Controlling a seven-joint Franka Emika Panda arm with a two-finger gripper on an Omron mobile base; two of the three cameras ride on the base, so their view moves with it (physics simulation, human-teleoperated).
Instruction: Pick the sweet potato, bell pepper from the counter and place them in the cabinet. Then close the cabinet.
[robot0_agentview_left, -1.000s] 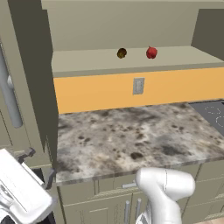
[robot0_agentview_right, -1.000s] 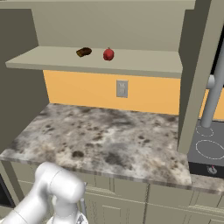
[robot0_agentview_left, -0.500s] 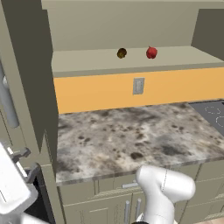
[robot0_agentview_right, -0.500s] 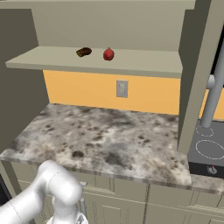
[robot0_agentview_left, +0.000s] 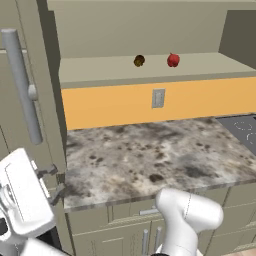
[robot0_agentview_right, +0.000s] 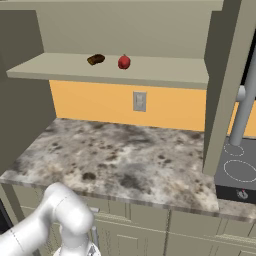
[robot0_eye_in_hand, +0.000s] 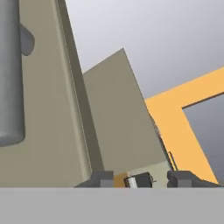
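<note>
The sweet potato (robot0_agentview_left: 139, 61) (robot0_agentview_right: 96, 59), a dark brown lump, lies on the shelf of the open cabinet (robot0_agentview_left: 100, 70) (robot0_agentview_right: 165, 70). The red bell pepper (robot0_agentview_left: 173, 60) (robot0_agentview_right: 124, 62) sits just to its right on the same shelf. The marble counter (robot0_agentview_left: 150, 155) (robot0_agentview_right: 125, 155) below carries neither of them. My gripper (robot0_agentview_left: 54, 182) (robot0_eye_in_hand: 141, 179) is low at the left, partly open, with its tips at the edge of the cabinet's open left door (robot0_agentview_left: 25, 110) (robot0_eye_in_hand: 48, 131). I cannot tell whether they touch it.
The left door's long silver handle (robot0_agentview_left: 22, 85) (robot0_eye_in_hand: 11, 70) is above my hand. The right door (robot0_agentview_right: 222, 85) stands open with its handle (robot0_agentview_right: 247, 95) over the stove top (robot0_agentview_right: 237, 170) (robot0_agentview_left: 242, 127). A wall outlet (robot0_agentview_left: 158, 98) sits on the orange backsplash.
The jaws have not closed. My hand has risen a little beside the left door, and the door's handle now sits slightly further right.
</note>
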